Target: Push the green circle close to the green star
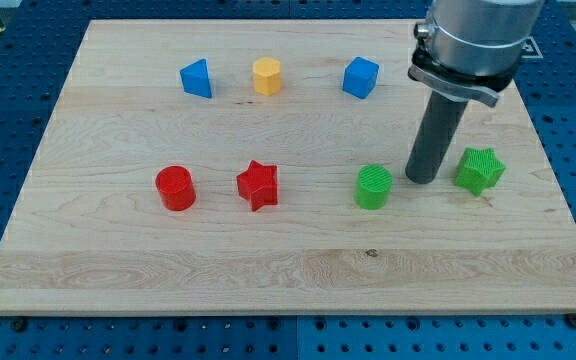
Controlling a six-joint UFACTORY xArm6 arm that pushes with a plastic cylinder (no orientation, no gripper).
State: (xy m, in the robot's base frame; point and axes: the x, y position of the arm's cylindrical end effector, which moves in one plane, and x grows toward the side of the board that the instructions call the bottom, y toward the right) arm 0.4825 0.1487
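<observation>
No pincer on this rig at all, so nothing opens or holds anything; it's just a dark rod, and my tip [423, 180] sits on the wooden board [268, 270] between the two green blocks. The green circle [374, 187] is just to the tip's left in the view, close but I can't tell if it's touching. The green star [480, 170] is near on the view's right, a small gap away. Further left sit a red star [258, 185] and red cylinder [176, 188]. Along the view's top: blue cube [361, 77], yellow hexagon [267, 76], blue wedge-ish block [197, 78].
</observation>
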